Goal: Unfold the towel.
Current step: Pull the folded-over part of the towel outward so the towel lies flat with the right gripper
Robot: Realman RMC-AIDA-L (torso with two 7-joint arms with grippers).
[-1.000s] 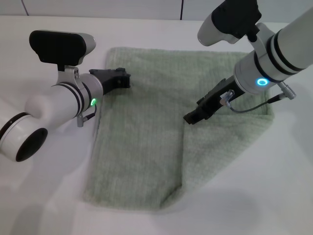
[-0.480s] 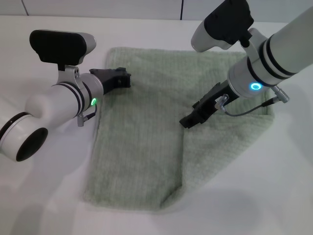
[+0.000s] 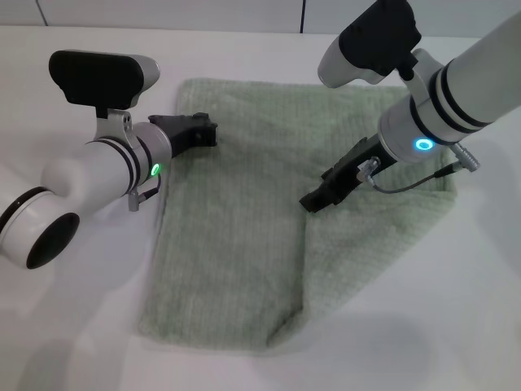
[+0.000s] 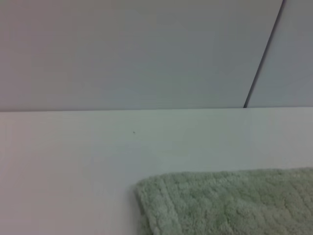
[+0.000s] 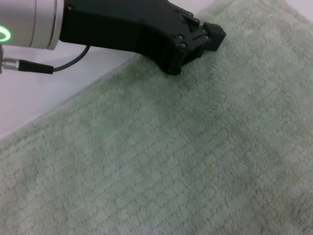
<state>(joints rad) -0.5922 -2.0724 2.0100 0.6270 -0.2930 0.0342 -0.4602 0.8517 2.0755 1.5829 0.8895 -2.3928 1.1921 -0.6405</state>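
Observation:
The pale green towel (image 3: 236, 236) lies flat on the white table (image 3: 73, 326). Its right part is doubled over, and the fold's edge runs down the middle toward the near hem. My right gripper (image 3: 312, 202) reaches down at the top of that edge, low over the cloth. At the towel's far left border sits my left gripper (image 3: 207, 133). The right wrist view shows this left gripper (image 5: 208, 35) with its black tips together against the towel (image 5: 171, 156). The left wrist view shows only a far corner of the towel (image 4: 230, 200).
White tabletop surrounds the towel on all sides. A pale wall with a dark seam (image 4: 261, 58) rises behind the table. The bulky left arm (image 3: 89, 175) hangs over the table left of the towel.
My right gripper has shifted slightly left along the towel toward the folded edge, then held still. The left arm and the towel have not moved.

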